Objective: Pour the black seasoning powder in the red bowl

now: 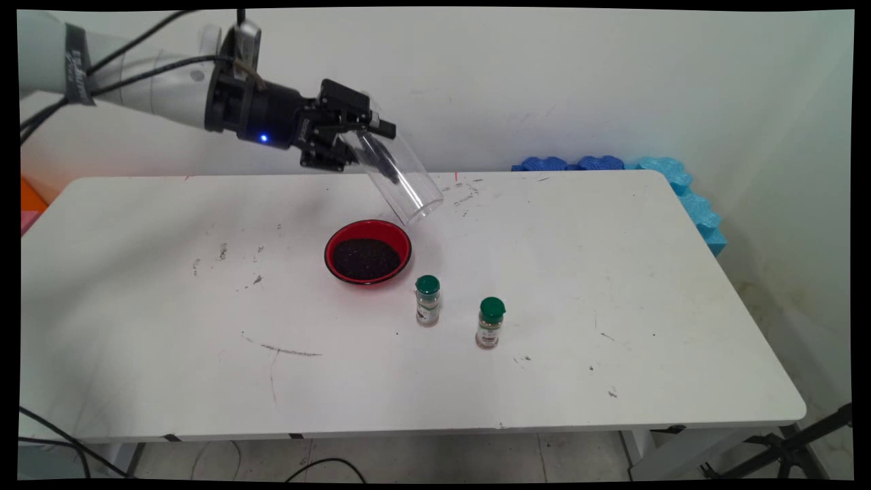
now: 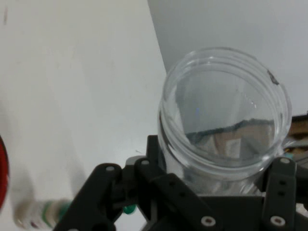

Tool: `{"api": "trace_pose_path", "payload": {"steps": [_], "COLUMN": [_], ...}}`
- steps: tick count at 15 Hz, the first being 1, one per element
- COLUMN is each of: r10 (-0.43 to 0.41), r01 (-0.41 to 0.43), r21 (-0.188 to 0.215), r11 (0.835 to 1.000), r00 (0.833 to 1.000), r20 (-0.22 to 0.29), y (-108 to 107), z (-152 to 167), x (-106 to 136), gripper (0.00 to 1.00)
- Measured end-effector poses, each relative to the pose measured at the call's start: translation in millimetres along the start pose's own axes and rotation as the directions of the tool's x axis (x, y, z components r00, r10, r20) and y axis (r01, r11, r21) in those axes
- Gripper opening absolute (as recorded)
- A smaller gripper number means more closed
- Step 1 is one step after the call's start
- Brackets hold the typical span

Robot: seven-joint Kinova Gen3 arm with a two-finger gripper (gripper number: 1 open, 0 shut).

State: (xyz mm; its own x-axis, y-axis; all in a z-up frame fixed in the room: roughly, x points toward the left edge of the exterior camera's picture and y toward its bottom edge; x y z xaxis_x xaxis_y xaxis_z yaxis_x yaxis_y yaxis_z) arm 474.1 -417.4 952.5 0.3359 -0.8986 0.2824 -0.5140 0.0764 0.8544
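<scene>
Gripper point(image 1: 354, 139): clamped on a clear jar point(image 1: 398, 178), raised above the table's point(image 1: 612, 286) far side.
Jar: tilted, mouth up-left (looks empty), above the far right rim of the red bowl point(image 1: 368, 251).
Bowl: holds dark grains.
Nearby: two green-capped spice bottles point(image 1: 427, 300), near right of the bowl.

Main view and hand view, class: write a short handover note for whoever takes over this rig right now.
Gripper: shut on the clear jar, held in the air, tilted mouth-up above the table.
Jar: looks empty; its bottom hangs just beyond the far right rim of the red bowl.
Bowl: on the table, holding dark grains.
Two green-capped spice bottles stand upright, apart, in front and to the right of the bowl.
Blue foam pieces lie past the far right table corner.
</scene>
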Motion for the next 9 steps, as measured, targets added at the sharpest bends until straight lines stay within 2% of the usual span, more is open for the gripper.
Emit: {"api": "trace_pose_path", "payload": {"steps": [2, 5, 7, 9], "r10": [0.124, 0.300, 0.422, 0.534], "r01": [-0.124, -0.299, -0.421, -0.534], "r21": [0.012, 0.023, 0.033, 0.045], "r11": [0.992, 0.954, 0.906, 0.844], "r00": [0.992, 0.954, 0.907, 0.846], "r20": [-0.006, -0.006, 0.002, 0.019], "y": [13.8, 35.3, 49.0, 61.1], "z": [-5.6, -15.2, -22.4, -29.9], "x": [4.2, 6.6, 4.7, -0.2], "gripper": [0.00, 0.00, 0.00, 0.00]}}
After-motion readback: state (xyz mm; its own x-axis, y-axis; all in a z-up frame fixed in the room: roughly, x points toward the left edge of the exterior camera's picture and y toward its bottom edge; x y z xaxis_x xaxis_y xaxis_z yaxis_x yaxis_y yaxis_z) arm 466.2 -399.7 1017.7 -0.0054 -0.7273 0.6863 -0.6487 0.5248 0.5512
